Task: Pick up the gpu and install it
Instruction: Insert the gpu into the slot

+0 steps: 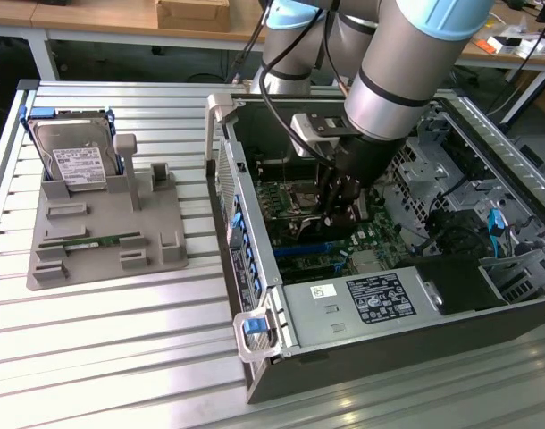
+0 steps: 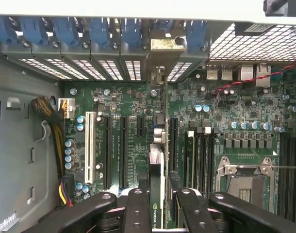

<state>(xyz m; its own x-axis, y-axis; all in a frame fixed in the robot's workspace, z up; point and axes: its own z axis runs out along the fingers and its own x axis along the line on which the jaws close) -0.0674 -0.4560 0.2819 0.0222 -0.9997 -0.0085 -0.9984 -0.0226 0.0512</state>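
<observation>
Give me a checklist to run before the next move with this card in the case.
1. gpu gripped between the jaws of the gripper: ok.
2. gpu running parallel to the motherboard slots: ok.
3. gpu seated in its slot: cannot tell.
4. Power cables apart from the gpu: ok.
5. Hard drive standing in the grey holder, away from the arm: ok.

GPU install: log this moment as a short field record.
gripper: inside the open computer case, above the motherboard
held: gpu, seen edge-on between the fingers
gpu position: standing upright over the expansion slots, bracket end toward the rear slot covers
tray: hard drive and memory stick on it
</observation>
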